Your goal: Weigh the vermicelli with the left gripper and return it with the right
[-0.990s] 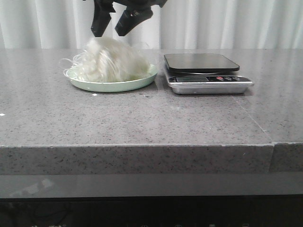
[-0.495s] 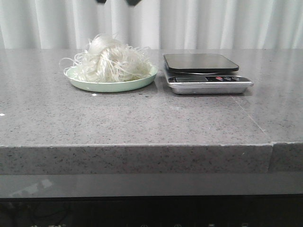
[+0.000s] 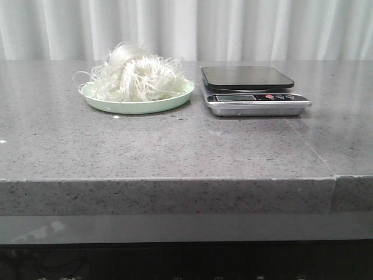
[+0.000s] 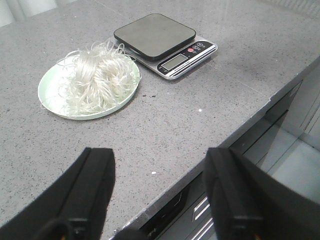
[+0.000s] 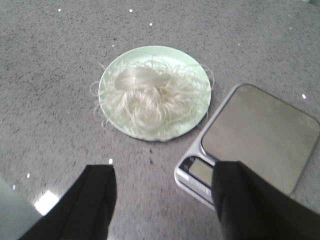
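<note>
The vermicelli [image 3: 135,76] is a fluffy whitish mound on the pale green plate [image 3: 140,106], left of the kitchen scale [image 3: 250,88]. The scale's dark platform is bare. No gripper shows in the front view. In the left wrist view my left gripper [image 4: 159,162] is open and empty, well above the table's front edge, far from the vermicelli [image 4: 97,77] and the scale [image 4: 162,44]. In the right wrist view my right gripper [image 5: 165,180] is open and empty, high above the table, with the vermicelli [image 5: 150,95] and the scale [image 5: 255,140] below it.
The grey stone table [image 3: 175,146] has a front edge with dark drawers [image 4: 220,205] below it. White curtains [image 3: 233,29] hang behind the table. A seam [image 3: 315,151] runs through the tabletop at the right.
A black gripper that hovered just above the vermicelli has risen out of the front view. The mound, first blurred, has settled on the plate.
</note>
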